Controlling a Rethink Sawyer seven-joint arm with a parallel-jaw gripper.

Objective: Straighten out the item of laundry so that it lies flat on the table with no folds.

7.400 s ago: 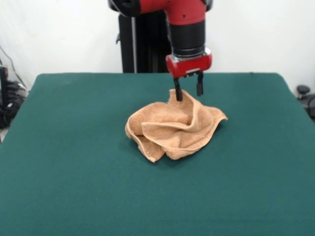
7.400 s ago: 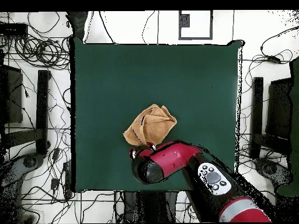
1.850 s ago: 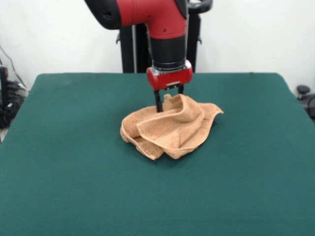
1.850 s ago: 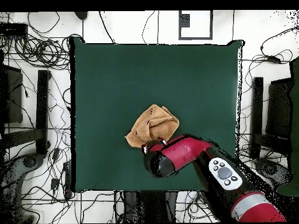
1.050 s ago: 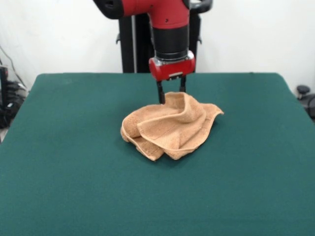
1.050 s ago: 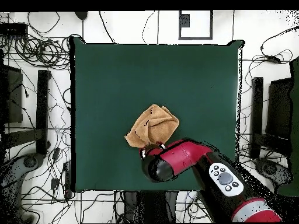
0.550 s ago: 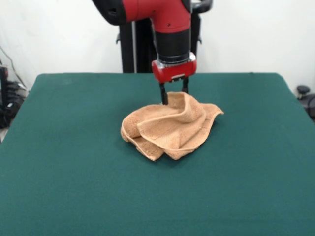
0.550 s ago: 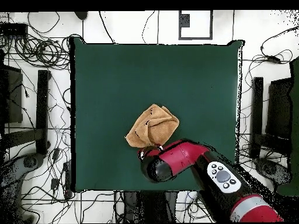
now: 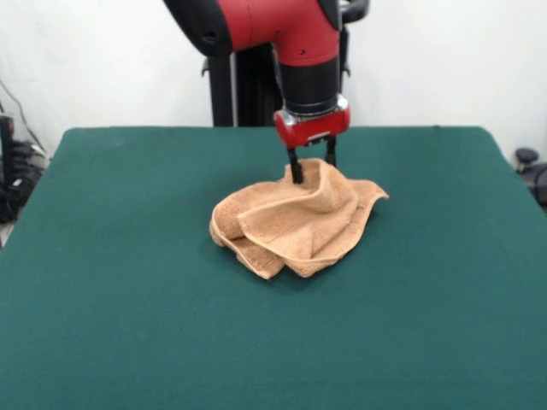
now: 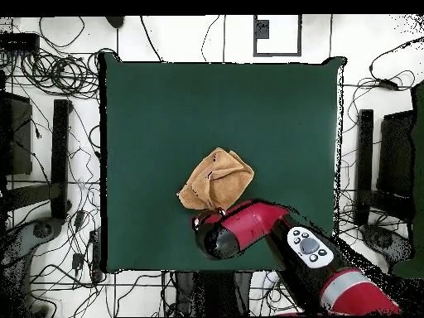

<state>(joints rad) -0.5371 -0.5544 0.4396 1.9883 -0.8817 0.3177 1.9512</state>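
Observation:
The tan-orange towel (image 9: 295, 218) lies crumpled in a heap with several folds near the middle of the green table (image 9: 128, 299). It also shows in the overhead view (image 10: 217, 179). My gripper (image 9: 312, 165) points straight down at the towel's far raised edge. Its two black fingers (image 9: 295, 168) stand apart, one on each side of that raised fold, with the tips down in the cloth. In the overhead view the red arm (image 10: 240, 228) covers the gripper just below the towel.
The black pedestal (image 9: 244, 77) stands behind the table's far edge. Cables and black stands (image 10: 58, 157) lie on the floor around the table in the overhead view.
My gripper has moved a little to the left and lower onto the towel's far edge. The towel has shifted slightly left and its raised far corner sits lower.

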